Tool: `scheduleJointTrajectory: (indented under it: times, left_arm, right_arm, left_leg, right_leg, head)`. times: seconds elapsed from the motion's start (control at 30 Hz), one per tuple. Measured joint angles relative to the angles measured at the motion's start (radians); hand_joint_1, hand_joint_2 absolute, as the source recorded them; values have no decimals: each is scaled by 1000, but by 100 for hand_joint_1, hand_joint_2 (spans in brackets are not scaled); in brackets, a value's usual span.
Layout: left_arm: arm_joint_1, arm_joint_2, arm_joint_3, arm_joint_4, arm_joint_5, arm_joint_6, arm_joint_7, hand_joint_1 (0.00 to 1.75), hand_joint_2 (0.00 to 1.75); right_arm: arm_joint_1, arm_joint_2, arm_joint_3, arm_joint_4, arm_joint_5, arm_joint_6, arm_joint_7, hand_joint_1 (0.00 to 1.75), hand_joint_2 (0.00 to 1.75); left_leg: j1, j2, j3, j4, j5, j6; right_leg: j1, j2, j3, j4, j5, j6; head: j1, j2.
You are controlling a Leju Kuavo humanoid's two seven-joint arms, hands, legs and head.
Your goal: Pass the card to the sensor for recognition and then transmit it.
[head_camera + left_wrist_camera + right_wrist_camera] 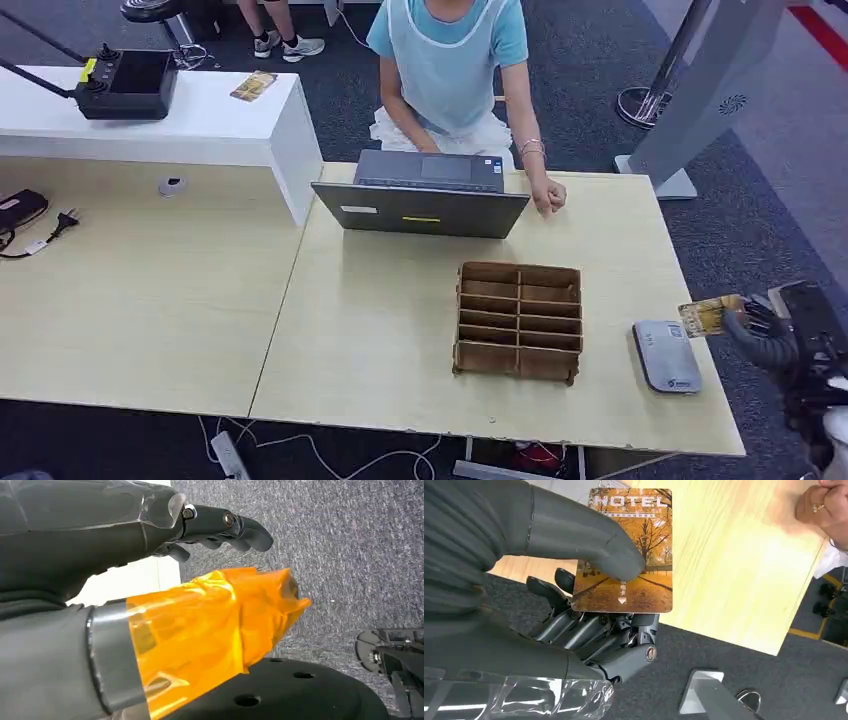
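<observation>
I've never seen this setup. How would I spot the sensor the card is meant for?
Start at the light wooden table and find the brown divided wooden box near its middle. Just beside it, toward the robot's right hand, lies the sensor: a flat grey rounded pad, the only slim plastic slab there.

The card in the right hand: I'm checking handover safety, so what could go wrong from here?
The card is held only at one end, between the right hand's thumb and fingers, so it may slip. It sits off the table's edge, so a drop might land on the carpet. It isn't yet over the grey sensor, so the read could miss.
</observation>
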Motion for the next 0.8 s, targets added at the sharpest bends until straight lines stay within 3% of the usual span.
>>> scheduleJointTrajectory:
  times: [0.8]
  left_arm:
    - [0,0,0,0,-14,0,3,0,0]
  right_arm:
    - [26,51,0,66,27,12,-5,175,175]
  left_leg:
    - [0,0,0,0,0,0]
  right_leg:
    - [0,0,0,0,0,0]
  head:
    - [0,0]
